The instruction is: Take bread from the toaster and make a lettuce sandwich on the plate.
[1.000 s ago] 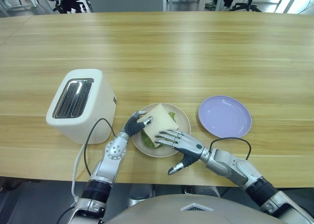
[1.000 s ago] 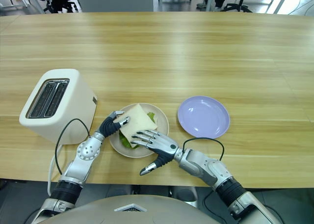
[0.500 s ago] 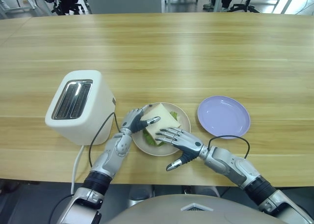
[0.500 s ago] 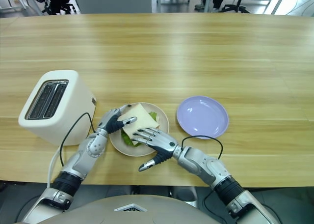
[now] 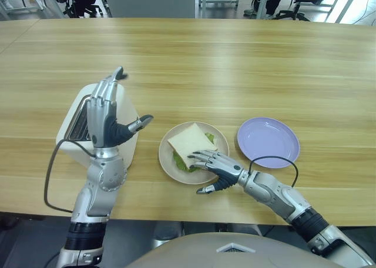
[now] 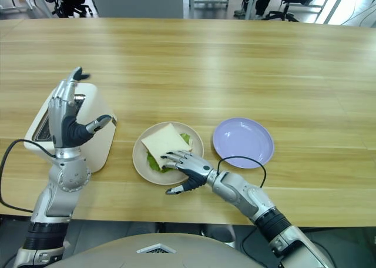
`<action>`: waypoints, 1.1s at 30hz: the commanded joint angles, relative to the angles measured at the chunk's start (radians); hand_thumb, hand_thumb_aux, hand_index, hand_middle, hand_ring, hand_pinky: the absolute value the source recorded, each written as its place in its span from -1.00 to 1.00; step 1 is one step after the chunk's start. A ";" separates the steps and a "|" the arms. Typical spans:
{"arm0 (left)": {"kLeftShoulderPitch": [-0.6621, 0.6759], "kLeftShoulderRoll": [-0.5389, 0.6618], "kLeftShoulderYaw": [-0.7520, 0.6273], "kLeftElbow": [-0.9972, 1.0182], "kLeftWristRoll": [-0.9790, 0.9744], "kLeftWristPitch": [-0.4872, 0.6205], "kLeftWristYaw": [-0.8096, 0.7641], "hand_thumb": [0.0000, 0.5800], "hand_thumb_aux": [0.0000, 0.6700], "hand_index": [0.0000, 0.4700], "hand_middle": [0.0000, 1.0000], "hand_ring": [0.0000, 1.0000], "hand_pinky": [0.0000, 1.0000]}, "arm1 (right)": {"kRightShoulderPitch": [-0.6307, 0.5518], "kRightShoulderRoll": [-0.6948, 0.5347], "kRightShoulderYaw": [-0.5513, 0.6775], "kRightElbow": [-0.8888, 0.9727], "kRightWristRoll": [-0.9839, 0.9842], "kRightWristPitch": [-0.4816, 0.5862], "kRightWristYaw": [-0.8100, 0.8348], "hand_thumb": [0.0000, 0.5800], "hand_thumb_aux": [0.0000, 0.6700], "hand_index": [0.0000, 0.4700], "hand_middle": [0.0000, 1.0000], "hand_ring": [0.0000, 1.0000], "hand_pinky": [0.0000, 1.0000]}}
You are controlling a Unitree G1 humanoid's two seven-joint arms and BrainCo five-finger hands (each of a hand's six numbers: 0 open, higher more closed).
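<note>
L hand [image 5: 106, 118] has come off the sandwich [image 5: 189, 141] and swung up: it's now raised in front of the toaster [image 5: 128, 105], fingers straight and spread, thumb out, holding nothing. R hand [image 5: 218, 165] has barely moved. It lies low over the near rim of the plate [image 5: 163, 153], fingers loosely splayed, tips at the bread's near edge, gripping nothing.

Sandwich sits on the tan plate, near edge of the table [image 5: 235, 68], about mid-width, just right of the toaster. Top slice is tilted to a diamond, w/ lettuce [image 5: 178, 160] poking out at the near-left and far-right sides. Can't tell if there's a bottom slice under it. Looks basically assembled to me.

Handling, my guess:
- Bread is light, soft and dents easily, so don't squeeze it.
- Lettuce is limp and prob. slick, so the top slice can skate off if you push it sideways.
- If you need to square it up, press flat and light on top, or pinch the opposite crust edges, not the corners.
- Plate is light and the wood looks smooth, so it may slide under a push.

Purple plate [image 5: 268, 141] sits just right of the tan one, not touching it. Cable loops from the R wrist across the near rim of the purple plate. Table is pale wood and runs wide to the far edge, w/ chair legs and floor beyond it.
</note>
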 commanded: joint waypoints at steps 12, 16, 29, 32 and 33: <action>0.114 -0.015 -0.048 -0.005 -0.223 -0.270 -0.244 1.00 1.00 0.96 1.00 1.00 1.00 | 0.048 0.005 -0.181 -0.146 0.484 -0.140 0.116 1.00 1.00 0.96 0.80 0.80 0.80; 0.174 0.046 -0.091 -0.004 -0.317 -0.338 -0.378 1.00 1.00 0.96 1.00 1.00 1.00 | 0.109 -0.078 -0.159 -0.220 0.613 -0.161 0.260 1.00 1.00 0.96 1.00 1.00 1.00; 0.317 0.253 -0.300 0.216 -0.368 -0.239 -0.810 1.00 1.00 0.96 1.00 1.00 1.00 | 0.269 -0.287 -0.118 -0.132 0.642 -0.241 0.557 1.00 1.00 0.96 1.00 1.00 1.00; 0.247 0.232 -0.326 0.316 -0.174 -0.174 -0.761 1.00 1.00 0.96 1.00 1.00 1.00 | 0.235 -0.233 -0.122 -0.067 0.490 -0.232 0.493 1.00 1.00 0.96 1.00 1.00 1.00; 0.221 0.227 -0.332 0.344 -0.109 -0.149 -0.733 1.00 1.00 0.96 1.00 1.00 1.00 | 0.222 -0.216 -0.120 -0.044 0.437 -0.224 0.470 1.00 1.00 0.96 1.00 1.00 1.00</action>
